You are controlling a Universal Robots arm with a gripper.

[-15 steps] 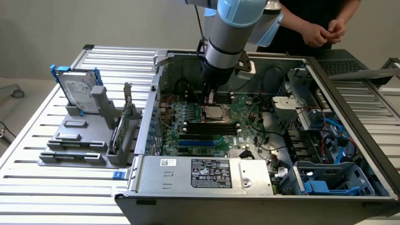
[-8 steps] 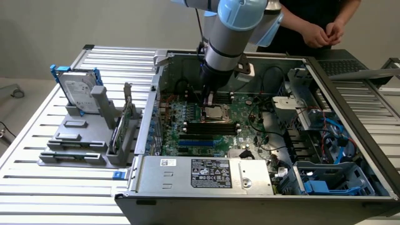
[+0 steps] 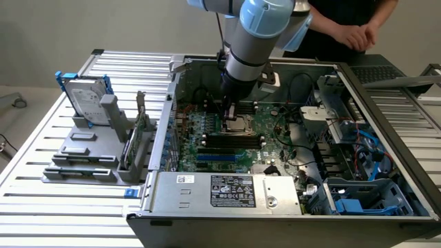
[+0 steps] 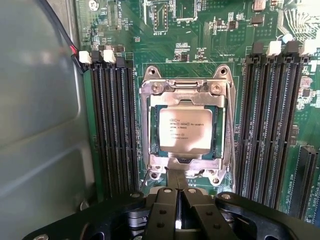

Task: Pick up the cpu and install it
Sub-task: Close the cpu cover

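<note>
- The cpu (image 4: 185,131) lies flat inside the socket (image 4: 187,98), seated square, just beyond the tool (image 4: 176,174).
- The tool's fingers are pressed together, gripping nothing.

person (image 3: 334,23): cut off by edge | cpu (image 4: 185,131) print: too small to read

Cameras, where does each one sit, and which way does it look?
Exterior view: off the arm, high beside the slatted metal table, looking down into the open dark computer case; shows the grey-and-blue robot arm.
Wrist view: on the wrist, looking down at the small silver-grey square cpu lying in its metal-framed socket; shows the black jaws, closed together.
Shared: both see that socket and the green motherboard.
</note>
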